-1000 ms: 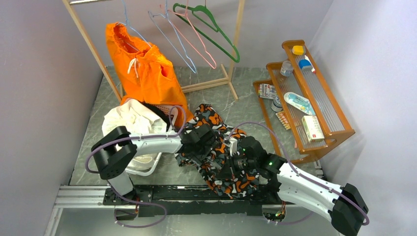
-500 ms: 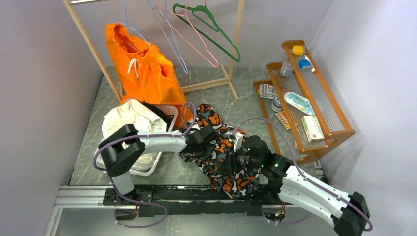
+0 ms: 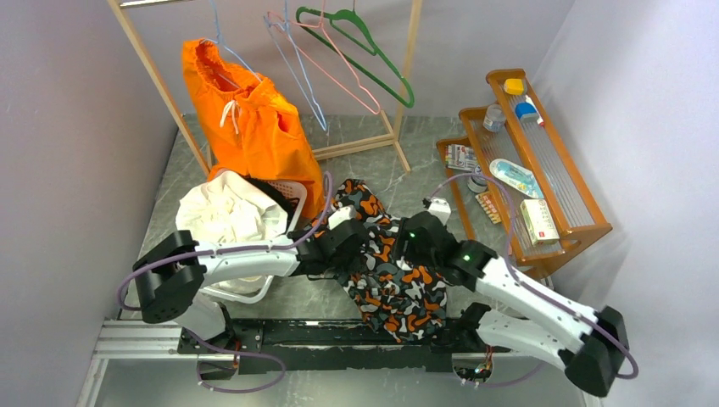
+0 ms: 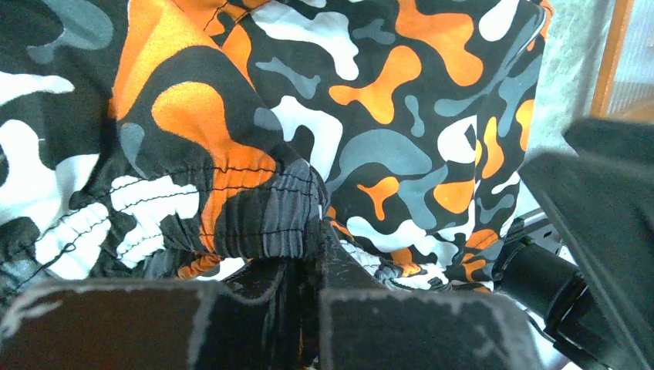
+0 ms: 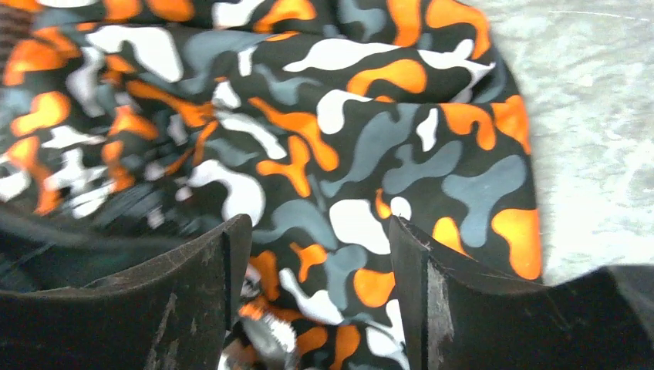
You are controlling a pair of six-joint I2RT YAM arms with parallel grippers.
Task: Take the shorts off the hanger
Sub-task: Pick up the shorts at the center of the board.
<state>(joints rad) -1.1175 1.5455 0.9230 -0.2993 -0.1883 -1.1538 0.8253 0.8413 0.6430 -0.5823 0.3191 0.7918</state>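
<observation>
Orange shorts (image 3: 250, 127) hang on the hanger (image 3: 217, 25) at the back rack (image 3: 159, 85), untouched. Left gripper (image 4: 308, 248) pinches the camo garment (image 3: 394, 288); right gripper (image 5: 316, 254) stands open, empty. Advise: release garment, grip waistband (image 3: 197, 52), lift clear.

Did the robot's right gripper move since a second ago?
Yes. The right gripper has moved away from the metal rail at the near edge, toward the wooden shelf, above the patterned cloth.

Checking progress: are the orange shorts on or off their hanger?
On: the orange shorts hang from the blue hanger, waistband gathered over it.
</observation>
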